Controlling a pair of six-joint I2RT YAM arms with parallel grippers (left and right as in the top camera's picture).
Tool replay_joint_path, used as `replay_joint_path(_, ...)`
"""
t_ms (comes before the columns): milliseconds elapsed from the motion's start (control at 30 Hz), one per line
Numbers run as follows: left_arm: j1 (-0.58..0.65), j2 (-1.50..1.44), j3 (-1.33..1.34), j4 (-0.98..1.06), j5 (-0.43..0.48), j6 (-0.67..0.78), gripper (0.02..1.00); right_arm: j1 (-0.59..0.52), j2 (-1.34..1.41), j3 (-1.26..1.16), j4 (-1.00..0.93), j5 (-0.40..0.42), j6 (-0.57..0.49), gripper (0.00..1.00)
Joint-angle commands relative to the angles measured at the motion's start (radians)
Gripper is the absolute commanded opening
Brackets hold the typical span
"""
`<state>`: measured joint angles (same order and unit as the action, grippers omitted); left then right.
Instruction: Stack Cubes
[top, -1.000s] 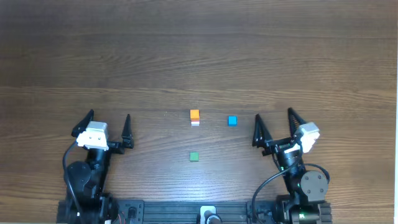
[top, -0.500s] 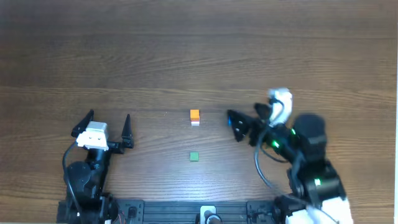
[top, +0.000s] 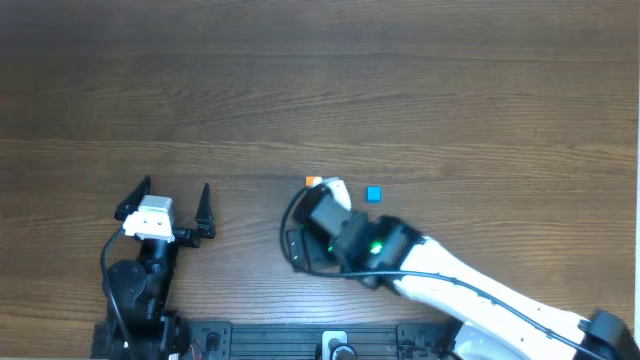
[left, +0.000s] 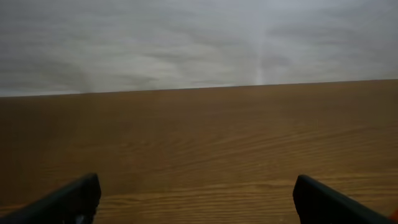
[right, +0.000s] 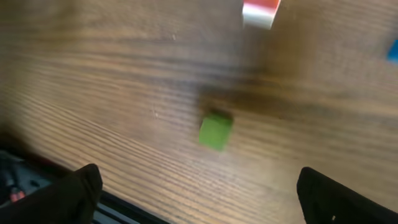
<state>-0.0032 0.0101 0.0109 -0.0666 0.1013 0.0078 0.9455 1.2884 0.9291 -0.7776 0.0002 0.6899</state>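
- While the left gripper (top: 175, 187) sits near its base with its fingers spread, the right gripper (right: 199, 175) hangs over the middle of the wooden table (top: 320, 80), its fingers wide apart too.
- The green cube (right: 216, 131) lies alone beneath the right gripper.
- An orange cube (right: 261, 5) sits on a red cube, which sits on a white cube (right: 257, 20).
- The blue cube (top: 373, 194) lies near that stack, not touching it.
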Motion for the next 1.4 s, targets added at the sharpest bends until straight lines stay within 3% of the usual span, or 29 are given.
replay_joint_path(33, 0.007, -0.007, -0.005, -0.002, 0.003, 0.014, 1.000, 0.106, 0.089, 0.027, -0.004, 0.143, 0.190, 0.993)
replay_joint_path(467, 0.007, -0.007, -0.005, -0.002, 0.003, 0.014, 1.000, 0.117, 0.325, 0.033, 0.009, 0.176, 0.386, 0.991)
replay_joint_path(833, 0.007, -0.007, -0.005, -0.002, 0.003, 0.014, 1.000, 0.129, 0.401, 0.033, 0.070, 0.167, 0.391, 0.954)
replay_joint_path(1400, 0.007, -0.007, -0.005, -0.002, 0.003, 0.014, 0.998, 0.146, 0.425, 0.033, 0.090, 0.184, 0.390, 0.728)
